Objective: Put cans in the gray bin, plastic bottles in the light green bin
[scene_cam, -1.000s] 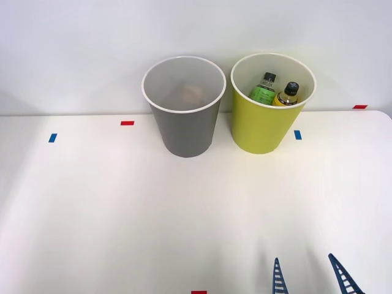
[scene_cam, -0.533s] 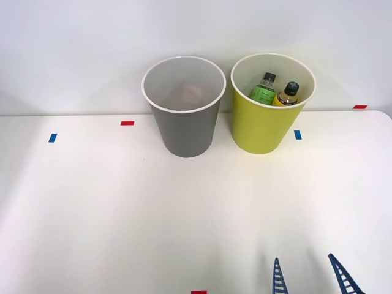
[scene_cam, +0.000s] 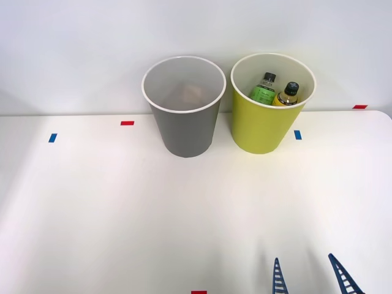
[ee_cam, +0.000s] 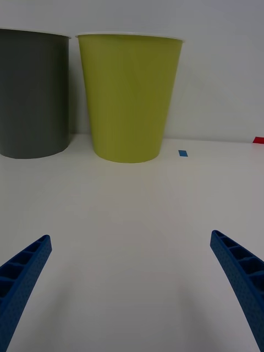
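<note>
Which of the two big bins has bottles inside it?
The light green bin, the one on the right. Two black-capped bottles stand inside it, one with a green label and one yellow-orange. The gray bin beside it holds no bottles.

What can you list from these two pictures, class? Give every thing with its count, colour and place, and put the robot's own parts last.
Gray bin: one, gray with a white rim, far side of the table, left of the green bin; something pale lies inside, too dim to name.
Light green bin: one, yellow-green, beside the gray bin.
Bottles: two, black caps, inside the green bin; one dark with a green label, one yellow-orange.
Tape marks: blue and red bits, scattered on the table.
Table: one, white.
Wall: white, behind the bins.
Right gripper: one, blue ribbed fingers, open, near edge of the table, holding nothing.
</note>
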Available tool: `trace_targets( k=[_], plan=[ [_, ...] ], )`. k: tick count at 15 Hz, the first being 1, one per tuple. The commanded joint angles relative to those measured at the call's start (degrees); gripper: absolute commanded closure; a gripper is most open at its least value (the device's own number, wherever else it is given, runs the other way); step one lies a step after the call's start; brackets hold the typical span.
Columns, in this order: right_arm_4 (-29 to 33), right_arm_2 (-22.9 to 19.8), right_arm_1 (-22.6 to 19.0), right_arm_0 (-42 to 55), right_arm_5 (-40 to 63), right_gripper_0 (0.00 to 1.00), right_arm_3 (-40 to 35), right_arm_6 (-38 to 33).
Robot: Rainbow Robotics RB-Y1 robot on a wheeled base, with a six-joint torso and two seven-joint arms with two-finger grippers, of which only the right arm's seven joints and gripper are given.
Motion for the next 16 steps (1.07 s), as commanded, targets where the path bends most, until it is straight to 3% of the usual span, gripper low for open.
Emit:
trace_targets(
  k=[1, 16],
  plan=[
    [0.0, 0.0, 0.0, 0.0, 0.0, 0.0, 0.0, 0.0],
    [0.0, 0.0, 0.0, 0.0, 0.0, 0.0, 0.0, 0.0]
  ],
)
